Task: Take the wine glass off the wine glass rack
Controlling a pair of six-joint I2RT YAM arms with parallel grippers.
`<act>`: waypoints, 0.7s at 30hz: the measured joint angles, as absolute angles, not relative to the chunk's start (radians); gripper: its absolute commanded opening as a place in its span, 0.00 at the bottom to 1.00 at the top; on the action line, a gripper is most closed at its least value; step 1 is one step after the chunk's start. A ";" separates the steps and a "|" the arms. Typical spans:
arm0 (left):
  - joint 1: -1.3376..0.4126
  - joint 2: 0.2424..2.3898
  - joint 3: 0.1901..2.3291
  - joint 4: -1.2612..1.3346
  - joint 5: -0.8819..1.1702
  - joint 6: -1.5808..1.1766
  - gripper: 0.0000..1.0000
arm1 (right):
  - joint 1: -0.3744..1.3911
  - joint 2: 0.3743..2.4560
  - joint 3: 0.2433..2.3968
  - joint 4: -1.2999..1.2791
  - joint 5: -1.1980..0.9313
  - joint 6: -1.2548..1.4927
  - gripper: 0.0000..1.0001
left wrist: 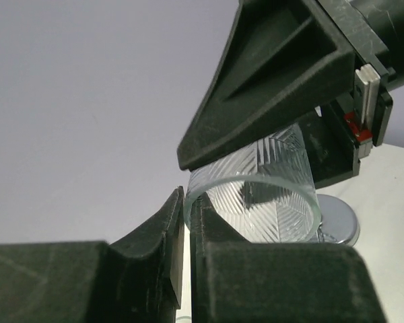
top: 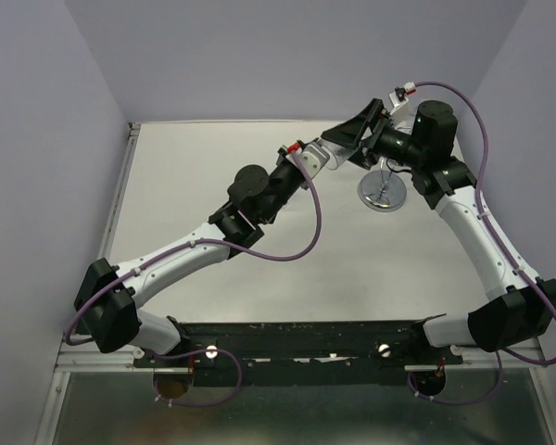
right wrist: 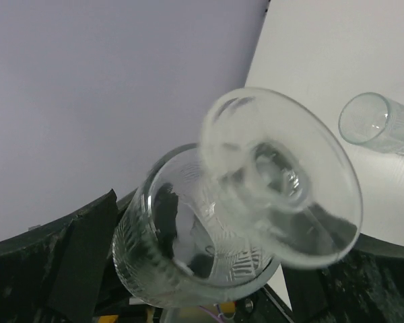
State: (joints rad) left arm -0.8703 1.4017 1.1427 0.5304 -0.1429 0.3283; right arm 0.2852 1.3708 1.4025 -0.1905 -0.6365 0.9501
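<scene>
The wine glass (left wrist: pixel 269 195) is clear with a ribbed bowl and is held tilted in the air by my left gripper. My left gripper (left wrist: pixel 186 215) is shut on its rim, with one finger inside the bowl and one outside. My right gripper (right wrist: pixel 215 225) is open around the bowl (right wrist: pixel 182 256), with the glass foot (right wrist: pixel 283 178) pointing at its camera. In the top view both grippers (top: pixel 363 125) (top: pixel 386 139) meet just behind the chrome wine glass rack (top: pixel 382 193), and the glass's bowl shows between them. The rack's mirrored base also shows in the left wrist view (left wrist: pixel 343 225).
A second clear glass (right wrist: pixel 380 122) stands upright on the white table beyond the held glass. Grey walls close in the table (top: pixel 213 158) at the back and on both sides.
</scene>
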 measured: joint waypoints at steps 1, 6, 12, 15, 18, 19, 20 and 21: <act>-0.870 1.402 1.143 0.529 -0.141 0.332 0.00 | 0.287 1.370 1.397 -0.197 -0.633 0.948 1.00; -0.862 1.397 1.142 0.525 -0.123 0.353 0.00 | 0.289 1.368 1.392 -0.209 -0.620 0.937 1.00; -0.857 1.383 1.137 0.506 -0.096 0.367 0.00 | 0.289 1.352 1.392 -0.214 -0.619 0.875 1.00; -0.857 1.377 1.137 0.494 -0.076 0.367 0.00 | 0.289 1.328 1.376 -0.217 -0.609 0.841 1.00; -0.857 1.377 1.137 0.474 -0.046 0.353 0.00 | 0.289 1.296 1.344 -0.215 -0.595 0.817 1.00; -0.857 1.377 1.136 0.471 -0.041 0.350 0.00 | 0.289 1.288 1.335 -0.216 -0.592 0.810 1.00; -0.857 1.377 1.135 0.464 -0.031 0.339 0.00 | 0.289 1.283 1.329 -0.216 -0.591 0.803 1.00; -0.855 1.377 1.134 0.461 -0.025 0.332 0.00 | 0.289 1.280 1.324 -0.216 -0.591 0.794 1.00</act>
State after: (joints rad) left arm -0.8555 1.3766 1.1336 0.4606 -0.0246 0.3321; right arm 0.2890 1.2804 1.3239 -0.2161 -0.5915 0.7944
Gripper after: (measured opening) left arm 0.056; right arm 0.999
